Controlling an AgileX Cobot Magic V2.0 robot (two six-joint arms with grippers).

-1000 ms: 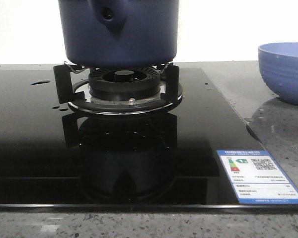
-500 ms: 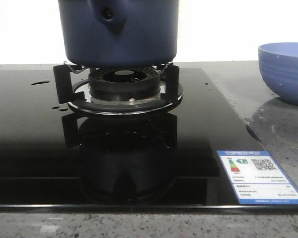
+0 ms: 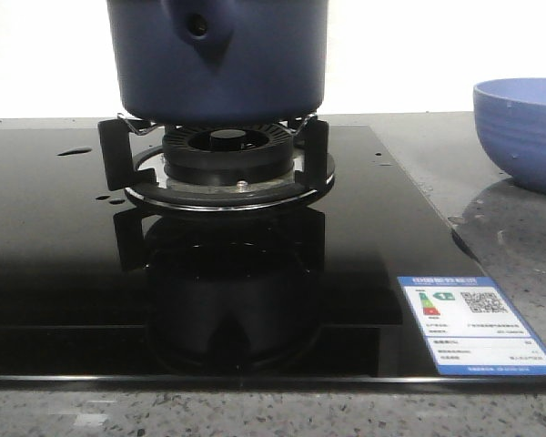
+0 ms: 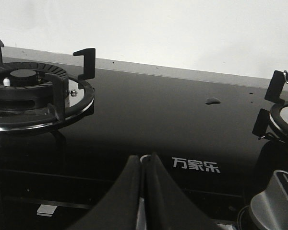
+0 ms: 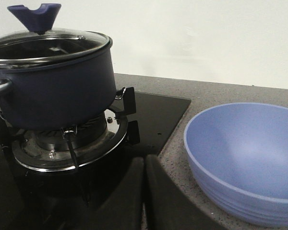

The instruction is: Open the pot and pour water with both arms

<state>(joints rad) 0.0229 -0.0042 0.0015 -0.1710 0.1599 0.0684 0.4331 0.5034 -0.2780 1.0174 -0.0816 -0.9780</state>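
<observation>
The dark navy pot (image 3: 218, 59) stands on the burner grate (image 3: 223, 159) of the black glass hob, its handle stub with a round hole facing me. In the right wrist view the pot (image 5: 53, 86) carries a glass lid (image 5: 43, 43) with a blue knob (image 5: 34, 14). Small drops of water (image 3: 73, 151) lie on the glass left of the burner, and one drop shows in the left wrist view (image 4: 212, 100). My left gripper (image 4: 144, 160) is shut and empty above the hob between the two burners. My right gripper (image 5: 144, 160) is shut and empty at the hob's right edge, between pot and bowl.
A light blue bowl (image 3: 523, 132) stands on the speckled counter right of the hob; it also shows in the right wrist view (image 5: 245, 158). A second burner (image 4: 29, 93) and a silver control knob (image 4: 276, 201) sit on the hob. An energy label (image 3: 473, 323) is at the hob's front right corner.
</observation>
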